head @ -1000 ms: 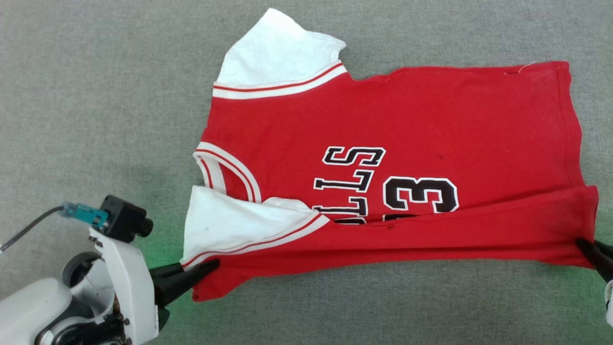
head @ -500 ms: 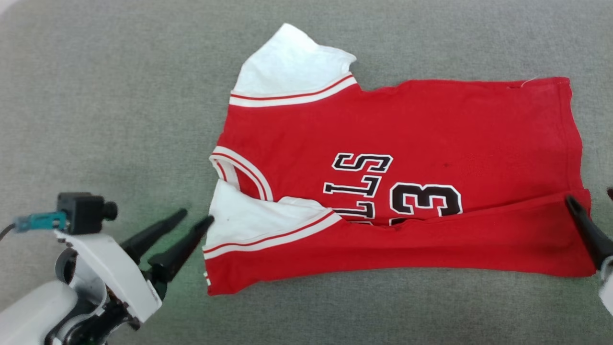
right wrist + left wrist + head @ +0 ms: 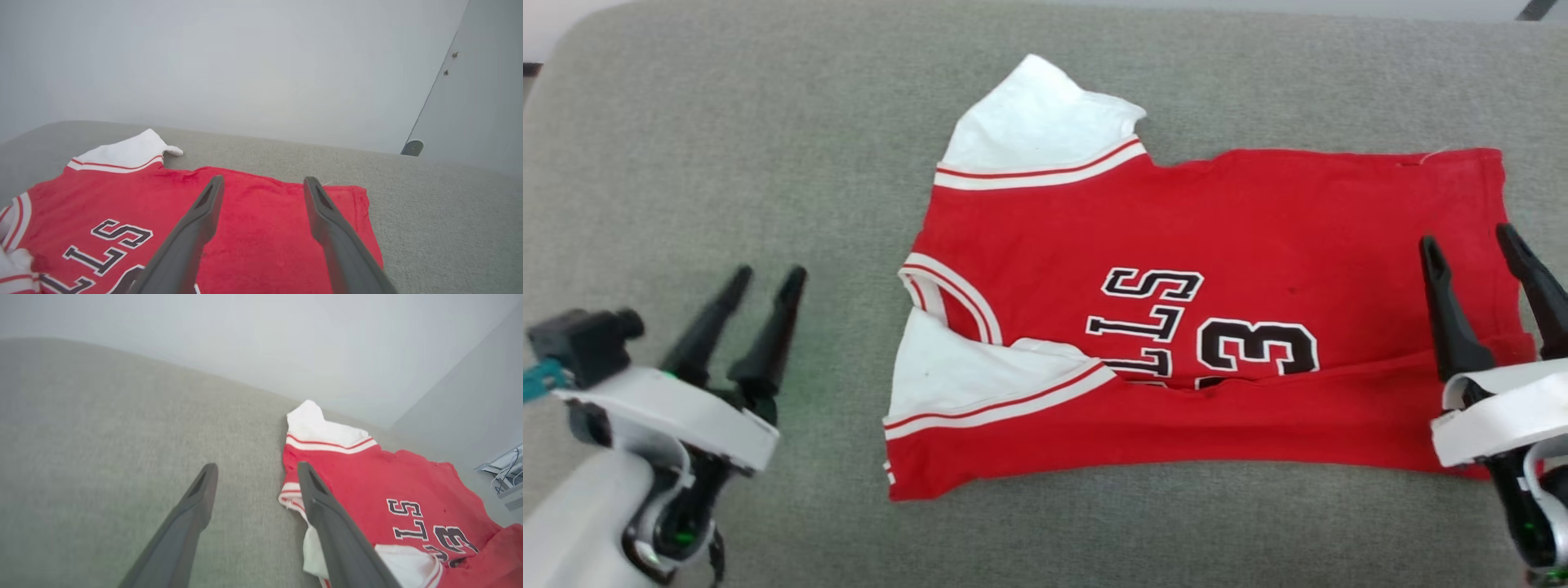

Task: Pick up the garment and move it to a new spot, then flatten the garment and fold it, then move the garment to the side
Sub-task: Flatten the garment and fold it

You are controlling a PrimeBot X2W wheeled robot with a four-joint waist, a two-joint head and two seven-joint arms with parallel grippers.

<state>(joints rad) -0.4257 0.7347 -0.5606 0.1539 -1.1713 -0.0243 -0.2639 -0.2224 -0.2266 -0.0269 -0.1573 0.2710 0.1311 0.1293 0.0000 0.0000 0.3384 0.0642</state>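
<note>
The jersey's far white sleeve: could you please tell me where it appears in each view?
Head view: the sleeve lies at upper centre.
Left wrist view: sleeve just right of centre.
Right wrist view: sleeve at the left, mid-height.
Shared landmark: the black letter S.

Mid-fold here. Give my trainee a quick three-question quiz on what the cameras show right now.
1. True or false: the left pincer is open over the grey cushion, apart from the jersey.
2. What covers part of the lettering? A. the jersey's near long edge, folded over; B. the far sleeve; C. nothing.
3. Fill in: the right pincer is open at the jersey's ____ end.
Key: 1 true; 2 A; 3 hem.
</note>
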